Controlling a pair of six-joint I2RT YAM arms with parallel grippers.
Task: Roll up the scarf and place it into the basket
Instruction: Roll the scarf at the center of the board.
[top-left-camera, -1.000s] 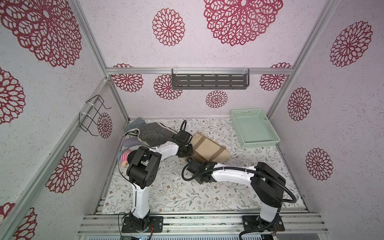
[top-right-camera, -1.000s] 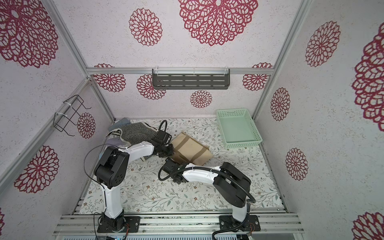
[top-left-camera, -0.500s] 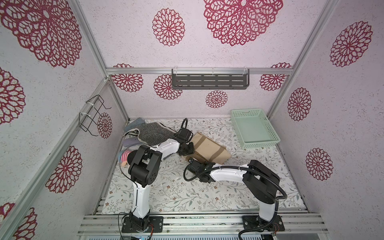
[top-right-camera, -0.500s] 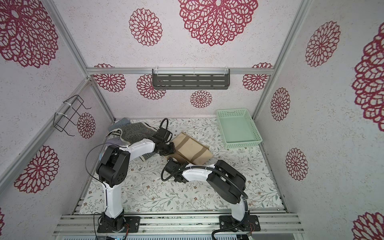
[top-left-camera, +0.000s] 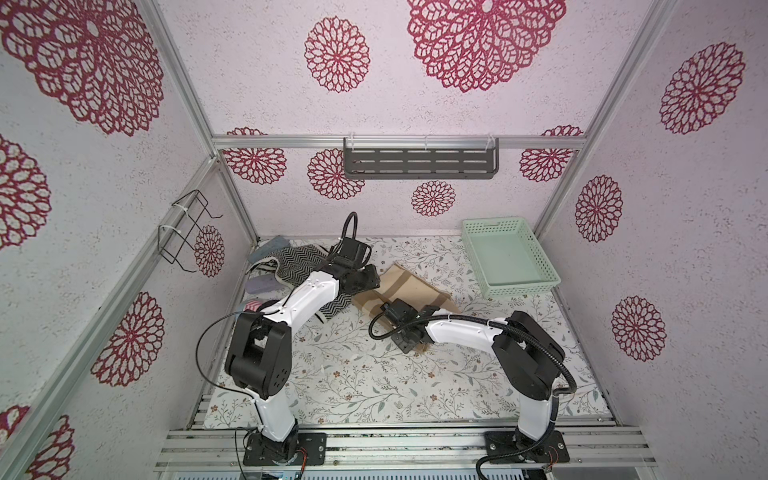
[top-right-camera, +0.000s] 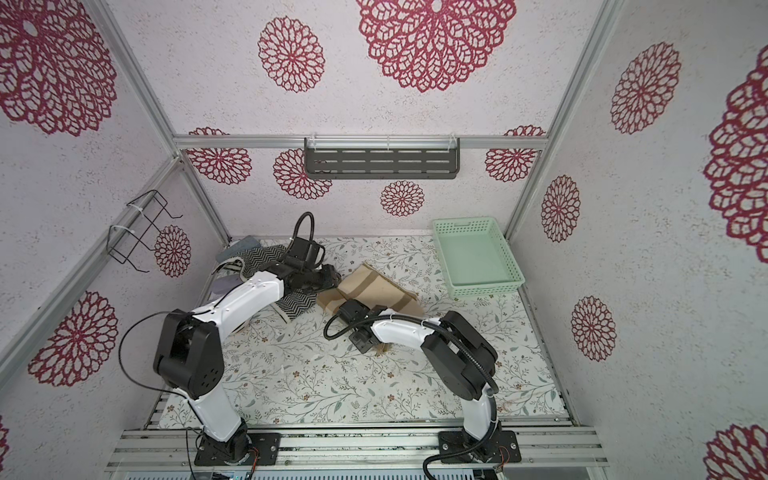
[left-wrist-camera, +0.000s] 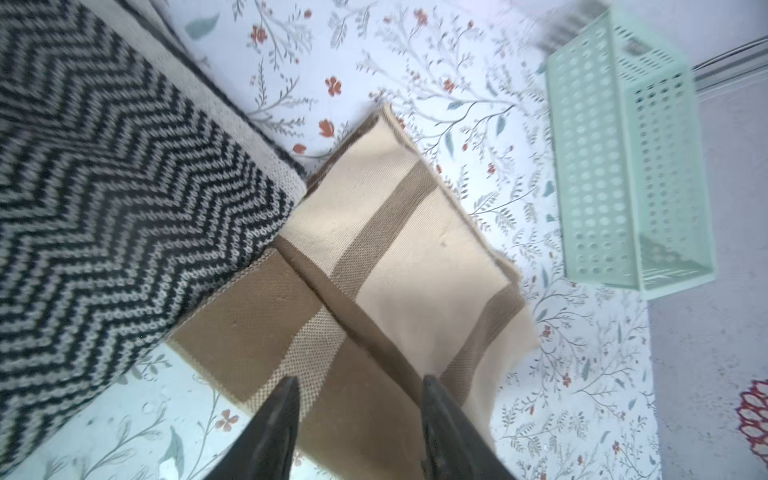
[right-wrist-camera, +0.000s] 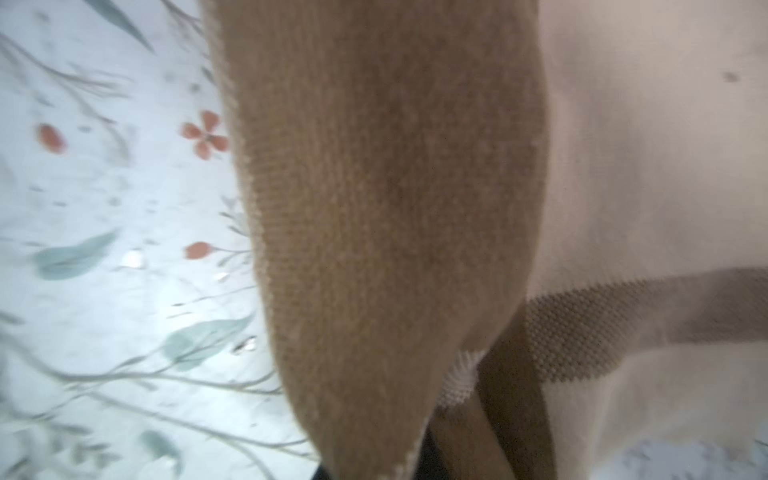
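Table at the near side is just floral mat. Next out, R gripper sits low at the scarf's near edge. It's clenched, and the R wrist view shows a tan fold of the knit pinched up right at the fingers, so I read it as grasping the scarf.

Scarf lies mid-table, folded into a flat oblong set diagonally. It has cream panels crossed by darker brown bands, a tan-brown panel crossed by a lighter band at the near-left end, and layered edges showing on the right side.

L gripper hovers over that tan end, released, fingers apart w/ the cloth below them. A black-and-white herringbone cloth butts against the scarf's left edge.

Basket stands far right by the wall, mint green w/ perforated sides, apart from the scarf.
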